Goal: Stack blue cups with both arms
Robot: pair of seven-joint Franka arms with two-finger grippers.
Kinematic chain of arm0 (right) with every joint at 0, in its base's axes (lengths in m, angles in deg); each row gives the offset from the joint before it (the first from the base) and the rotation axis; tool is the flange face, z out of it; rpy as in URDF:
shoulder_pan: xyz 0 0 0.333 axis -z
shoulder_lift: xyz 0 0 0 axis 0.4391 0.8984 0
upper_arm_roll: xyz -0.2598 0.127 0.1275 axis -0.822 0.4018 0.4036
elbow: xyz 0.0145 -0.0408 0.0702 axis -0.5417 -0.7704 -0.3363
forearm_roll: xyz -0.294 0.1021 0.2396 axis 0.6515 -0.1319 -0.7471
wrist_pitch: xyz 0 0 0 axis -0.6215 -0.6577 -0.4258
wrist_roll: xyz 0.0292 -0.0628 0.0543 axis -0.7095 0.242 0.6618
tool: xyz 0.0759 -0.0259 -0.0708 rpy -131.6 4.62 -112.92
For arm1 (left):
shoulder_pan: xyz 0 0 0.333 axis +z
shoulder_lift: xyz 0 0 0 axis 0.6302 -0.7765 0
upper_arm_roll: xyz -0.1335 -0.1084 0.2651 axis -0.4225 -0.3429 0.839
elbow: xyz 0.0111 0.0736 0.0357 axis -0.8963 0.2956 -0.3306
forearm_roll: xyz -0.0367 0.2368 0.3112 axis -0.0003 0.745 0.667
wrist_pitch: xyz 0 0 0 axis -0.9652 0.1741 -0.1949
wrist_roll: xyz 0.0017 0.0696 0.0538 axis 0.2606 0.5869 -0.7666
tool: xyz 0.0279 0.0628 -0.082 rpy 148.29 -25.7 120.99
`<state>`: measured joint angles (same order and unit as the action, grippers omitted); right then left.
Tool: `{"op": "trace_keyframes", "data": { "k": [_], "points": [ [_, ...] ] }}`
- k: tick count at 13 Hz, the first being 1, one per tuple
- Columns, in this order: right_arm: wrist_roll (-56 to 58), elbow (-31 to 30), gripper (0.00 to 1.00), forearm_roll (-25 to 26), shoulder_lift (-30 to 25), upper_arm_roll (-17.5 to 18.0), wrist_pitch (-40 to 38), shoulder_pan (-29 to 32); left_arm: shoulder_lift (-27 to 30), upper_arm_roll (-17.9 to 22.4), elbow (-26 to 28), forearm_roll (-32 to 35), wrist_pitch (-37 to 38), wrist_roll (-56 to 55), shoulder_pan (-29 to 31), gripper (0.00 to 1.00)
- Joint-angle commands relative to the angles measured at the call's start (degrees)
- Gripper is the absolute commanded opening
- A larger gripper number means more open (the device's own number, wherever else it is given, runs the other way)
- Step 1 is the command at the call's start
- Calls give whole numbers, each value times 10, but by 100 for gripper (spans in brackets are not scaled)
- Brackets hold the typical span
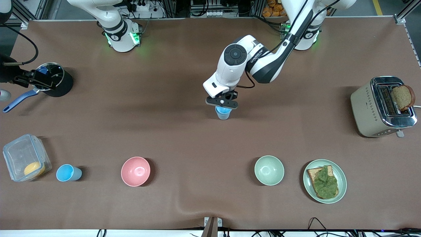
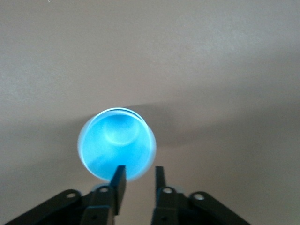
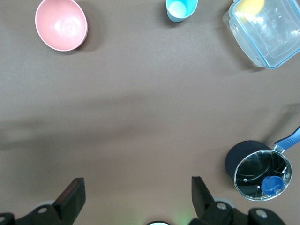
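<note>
While the left gripper opens over one empty blue cup's rim, the right gripper waits (fingers apart).

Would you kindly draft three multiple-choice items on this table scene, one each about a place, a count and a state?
1. Where does the free blue cup stand?
A. In the pink bowl
B. Between the plastic box and the pink bowl
C. On the toaster

2. How many bowls are on the table?
A. One
B. Two
C. Four

3. What is the left gripper doing?
A. Opening over a cup's rim
B. Hanging open over bare table
C. Gripping a bowl

Key: 1 B, it stands between them. 2 B, pink and pale green bowl. 3 A, its fingers open over a blue cup.
</note>
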<state>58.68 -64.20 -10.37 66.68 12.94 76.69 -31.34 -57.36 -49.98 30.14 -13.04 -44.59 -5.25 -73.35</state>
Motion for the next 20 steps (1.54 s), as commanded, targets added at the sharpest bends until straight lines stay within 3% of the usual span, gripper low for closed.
{"op": "trace_keyframes", "data": {
  "k": [1,2,3,4,6,8,14,15,17,20],
  "points": [
    [5,10,100,8,4,0,-7,2,-2,15,-9,12,-1,-6,-4,40],
    [5,10,100,8,4,0,-7,2,1,23,-9,11,-1,-3,-3,42],
    [5,10,100,8,4,0,-7,2,5,28,-9,11,-1,-2,-3,77],
    [6,9,100,8,5,0,-7,2,17,35,-6,13,-1,0,-1,100],
    [7,9,100,8,5,-1,-7,3,63,47,31,14,1,2,27,100],
    [8,9,100,8,5,-1,-7,3,121,47,56,16,9,27,104,100],
    [9,9,100,8,6,-2,-7,3,289,48,54,16,241,270,328,100],
    [9,9,100,8,5,-2,-7,3,312,51,54,16,264,288,346,100],
    [9,9,100,8,5,-2,-7,3,340,96,48,18,298,292,351,100],
    [9,9,100,8,5,-2,-8,2,363,102,38,18,343,280,356,100]
  ]
}}
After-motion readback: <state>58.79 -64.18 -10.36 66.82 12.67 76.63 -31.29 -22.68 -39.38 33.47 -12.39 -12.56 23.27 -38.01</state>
